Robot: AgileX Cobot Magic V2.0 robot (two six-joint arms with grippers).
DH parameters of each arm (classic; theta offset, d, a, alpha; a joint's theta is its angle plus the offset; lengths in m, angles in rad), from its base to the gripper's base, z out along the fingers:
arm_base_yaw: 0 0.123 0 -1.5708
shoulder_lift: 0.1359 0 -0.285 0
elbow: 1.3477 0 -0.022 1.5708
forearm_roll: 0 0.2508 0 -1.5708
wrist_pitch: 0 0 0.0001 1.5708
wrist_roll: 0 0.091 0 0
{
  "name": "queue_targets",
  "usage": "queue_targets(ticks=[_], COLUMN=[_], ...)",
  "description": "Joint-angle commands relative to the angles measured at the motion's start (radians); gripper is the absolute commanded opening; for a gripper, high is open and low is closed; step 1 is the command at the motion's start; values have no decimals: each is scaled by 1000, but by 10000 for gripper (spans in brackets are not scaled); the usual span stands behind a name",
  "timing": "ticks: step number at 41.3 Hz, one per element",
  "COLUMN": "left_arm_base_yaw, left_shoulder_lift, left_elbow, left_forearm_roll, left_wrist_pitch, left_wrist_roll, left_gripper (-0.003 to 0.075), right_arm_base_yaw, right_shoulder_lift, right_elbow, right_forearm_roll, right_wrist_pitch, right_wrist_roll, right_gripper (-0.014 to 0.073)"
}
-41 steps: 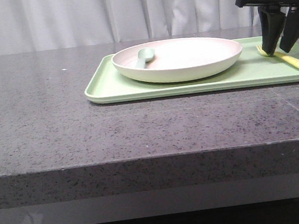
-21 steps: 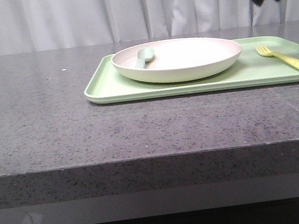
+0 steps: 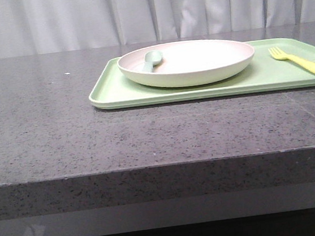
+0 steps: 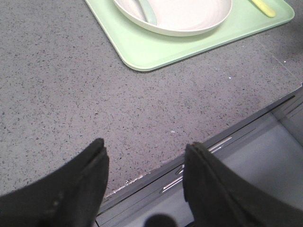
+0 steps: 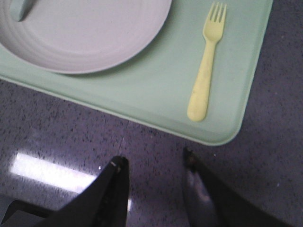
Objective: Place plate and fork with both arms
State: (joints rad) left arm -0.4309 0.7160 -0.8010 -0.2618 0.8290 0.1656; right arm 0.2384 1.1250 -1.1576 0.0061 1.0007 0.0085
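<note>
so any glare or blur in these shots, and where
Right wrist view: a bright patch of glare on the table beside the right gripper, whose fingers look soft. Left wrist view: the left gripper is blurred. Front view: the plate is washed out to near white; the fork stays sharp.

Dark speckled stone table; 1 light green tray lies on it.

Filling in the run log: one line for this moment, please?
plate on tray | fork on tray, free | left gripper open, empty | right gripper open, empty
</note>
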Motion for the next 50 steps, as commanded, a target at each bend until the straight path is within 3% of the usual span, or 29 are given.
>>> queue_targets(ticks=[1, 20, 25, 32, 43, 50], left_arm_base_yaw=[3, 3, 3, 3, 3, 3], left_shoulder_lift=[-1, -1, -1, -1, -1, -1], left_elbow=[-25, -25, -27, -36, -36, -28], left_forearm_roll=[-23, -21, 73, 367, 363, 361], left_wrist_pitch=[-63, -86, -88, -89, -87, -89], left_wrist_roll=[3, 3, -37, -303, -304, -290], left_gripper=[367, 367, 362, 284, 165, -17], right_arm_base_yaw=[-1, -1, -1, -1, -1, -1], right_shoulder_lift=[-140, -609, -682, -720, -720, -720], right_elbow=[54, 272, 286, 287, 287, 298], right_forearm_roll=[-15, -14, -14, -15, -15, -15], right_wrist_pitch=[-44, 61, 61, 60, 53, 45], right_wrist_roll=[-16, 50, 53, 53, 53, 53], right_gripper=[309, 309, 309, 309, 301, 83])
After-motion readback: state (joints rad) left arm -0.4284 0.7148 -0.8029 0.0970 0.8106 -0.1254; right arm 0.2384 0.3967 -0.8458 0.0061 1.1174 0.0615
